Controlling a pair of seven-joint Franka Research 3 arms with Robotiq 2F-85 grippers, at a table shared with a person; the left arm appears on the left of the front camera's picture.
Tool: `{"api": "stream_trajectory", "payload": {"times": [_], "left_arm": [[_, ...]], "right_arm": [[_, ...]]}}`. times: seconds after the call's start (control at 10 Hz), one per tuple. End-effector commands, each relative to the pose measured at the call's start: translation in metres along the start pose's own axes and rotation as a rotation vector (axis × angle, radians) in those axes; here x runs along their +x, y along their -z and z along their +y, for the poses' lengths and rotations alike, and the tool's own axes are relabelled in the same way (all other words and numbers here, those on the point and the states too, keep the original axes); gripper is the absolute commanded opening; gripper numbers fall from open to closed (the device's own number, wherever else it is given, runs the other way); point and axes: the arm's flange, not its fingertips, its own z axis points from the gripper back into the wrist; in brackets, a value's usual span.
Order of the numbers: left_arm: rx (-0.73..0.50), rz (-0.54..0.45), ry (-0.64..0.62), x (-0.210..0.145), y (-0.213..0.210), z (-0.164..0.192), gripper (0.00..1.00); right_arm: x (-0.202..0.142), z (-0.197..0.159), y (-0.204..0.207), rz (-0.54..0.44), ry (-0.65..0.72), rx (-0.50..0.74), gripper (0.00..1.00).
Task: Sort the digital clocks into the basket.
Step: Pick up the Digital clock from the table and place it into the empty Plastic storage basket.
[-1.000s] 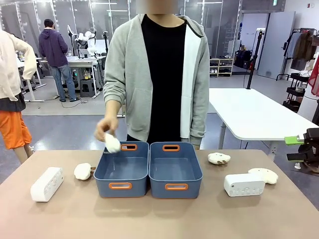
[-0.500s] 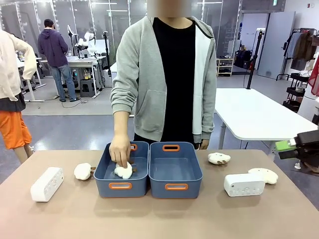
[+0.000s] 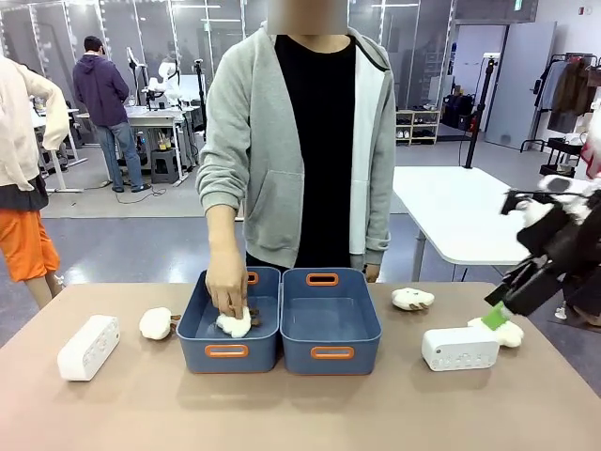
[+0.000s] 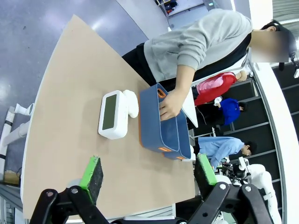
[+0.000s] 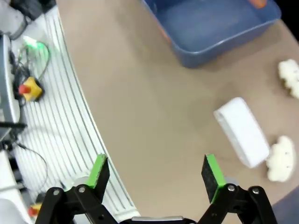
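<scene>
Two white digital clocks lie on the brown table, one at the left (image 3: 88, 347) and one at the right (image 3: 459, 348). Two blue baskets with orange handle slots stand side by side in the middle, the left basket (image 3: 201, 318) and the right basket (image 3: 366, 319). My right gripper (image 3: 499, 314) hangs open just above and to the right of the right clock. In its wrist view that clock (image 5: 242, 131) lies ahead of the open right gripper (image 5: 155, 171). My left gripper (image 4: 148, 171) is open, well short of the left clock (image 4: 112, 114).
The person's hand (image 3: 227, 285) rests in the left basket on a white plush toy (image 3: 235, 325). More plush toys lie left of the baskets (image 3: 156, 323), right of them (image 3: 412, 299) and behind the right clock (image 3: 508, 332). The table's front strip is bare.
My right arm has swung in from the right edge and tilted down toward the right clock. The person lowered a plush toy into the left basket and keeps a hand on it.
</scene>
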Motion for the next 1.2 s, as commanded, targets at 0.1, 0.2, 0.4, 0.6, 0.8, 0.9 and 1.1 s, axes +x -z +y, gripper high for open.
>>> {"api": "stream_trajectory", "payload": {"times": [0.1,0.2,0.4,0.6,0.8,0.9,1.1], "left_arm": [[-0.022,-0.010,0.018,0.001,-0.002,-0.001,1.00],[-0.022,-0.010,0.018,0.001,-0.002,-0.001,1.00],[-0.022,-0.010,0.018,0.001,-0.002,-0.001,1.00],[-0.022,-0.010,0.018,0.001,-0.002,-0.001,1.00],[-0.022,-0.010,0.018,0.001,-0.002,-0.001,1.00],[-0.022,-0.010,0.018,0.001,-0.002,-0.001,1.00],[-0.022,-0.010,0.018,0.001,-0.002,-0.001,1.00]], "right_arm": [[0.017,-0.037,0.031,0.295,-0.454,-0.255,1.00],[0.021,-0.049,0.041,0.312,-0.469,-0.247,1.00],[0.021,-0.079,0.067,0.356,-0.476,-0.212,1.00],[0.025,-0.092,0.083,0.321,-0.444,-0.194,1.00],[0.026,-0.108,0.097,0.329,-0.428,-0.175,1.00],[0.025,-0.114,0.106,0.333,-0.416,-0.154,1.00],[0.025,-0.123,0.127,0.347,-0.392,-0.117,1.00]]}}
